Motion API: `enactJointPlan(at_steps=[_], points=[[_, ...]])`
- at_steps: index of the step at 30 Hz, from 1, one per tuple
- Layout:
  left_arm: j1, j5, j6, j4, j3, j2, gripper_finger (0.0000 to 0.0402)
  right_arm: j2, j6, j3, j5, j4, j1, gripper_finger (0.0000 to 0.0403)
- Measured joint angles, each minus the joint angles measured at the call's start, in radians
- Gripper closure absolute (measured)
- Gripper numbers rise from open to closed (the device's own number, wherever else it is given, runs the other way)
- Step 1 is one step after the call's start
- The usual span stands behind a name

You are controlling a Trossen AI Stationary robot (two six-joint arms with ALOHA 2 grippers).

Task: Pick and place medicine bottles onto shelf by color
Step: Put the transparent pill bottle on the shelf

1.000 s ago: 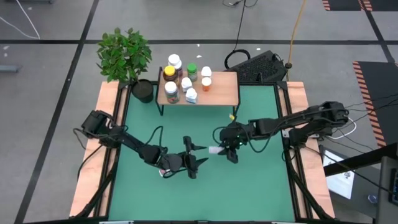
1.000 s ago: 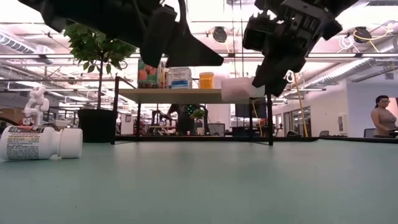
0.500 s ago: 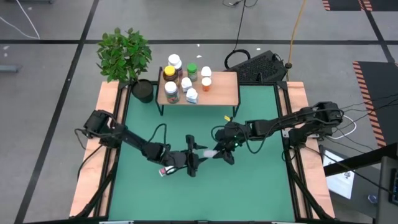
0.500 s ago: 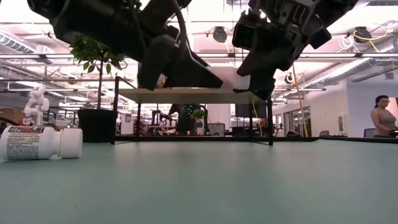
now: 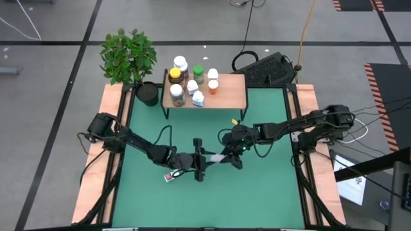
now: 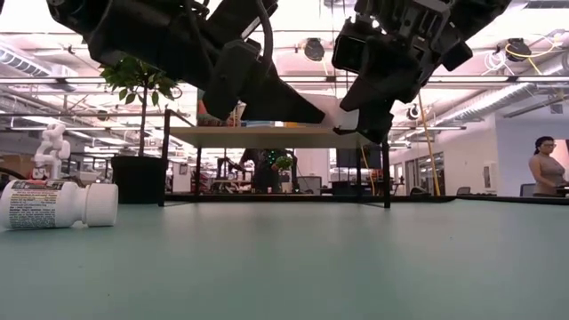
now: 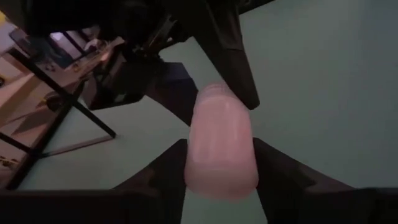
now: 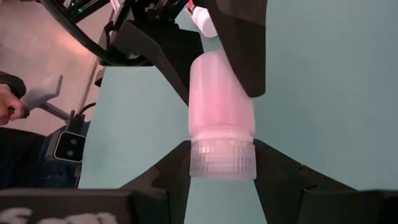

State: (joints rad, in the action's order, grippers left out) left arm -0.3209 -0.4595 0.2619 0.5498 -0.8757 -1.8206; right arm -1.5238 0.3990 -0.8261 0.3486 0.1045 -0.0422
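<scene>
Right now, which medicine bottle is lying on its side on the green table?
The white-capped labelled bottle near the left arm lies flat; the shelf bottles stand upright, and one translucent bottle is held between both grippers.

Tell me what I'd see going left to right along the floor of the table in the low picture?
Lying bottle → plant pot → shelf legs → person far off at the right edge.
</scene>
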Motion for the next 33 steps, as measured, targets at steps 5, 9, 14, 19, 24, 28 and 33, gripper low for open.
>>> enactJointPlan(at_steps=[5,9,14,19,24,28,33], points=[[0.001,0.015,-0.060,-0.001,0.000,0.000,0.0260,0.000,-0.151,0.000,-0.003,0.008,0.002,0.0255],[0.007,0.001,-0.197,0.020,0.000,0.000,0.0260,0.021,-0.297,0.001,-0.013,0.017,0.003,0.0225],[0.016,-0.009,-0.329,0.100,0.000,0.000,0.0261,0.102,-0.413,-0.001,-0.067,0.000,0.002,0.0172],[0.014,0.032,-0.350,0.219,0.000,0.000,0.0261,0.227,-0.492,-0.001,-0.090,-0.031,0.001,0.0134],[0.015,0.085,-0.351,0.335,0.000,0.001,0.0259,0.356,-0.544,-0.001,-0.088,-0.060,-0.019,0.0122],[0.016,0.155,-0.347,0.393,0.000,0.001,0.0261,0.430,-0.619,0.036,-0.085,-0.019,-0.064,0.0127],[0.031,0.263,-0.346,0.489,0.000,0.004,0.0254,0.467,-0.766,0.139,-0.086,0.161,-0.110,0.0132]])
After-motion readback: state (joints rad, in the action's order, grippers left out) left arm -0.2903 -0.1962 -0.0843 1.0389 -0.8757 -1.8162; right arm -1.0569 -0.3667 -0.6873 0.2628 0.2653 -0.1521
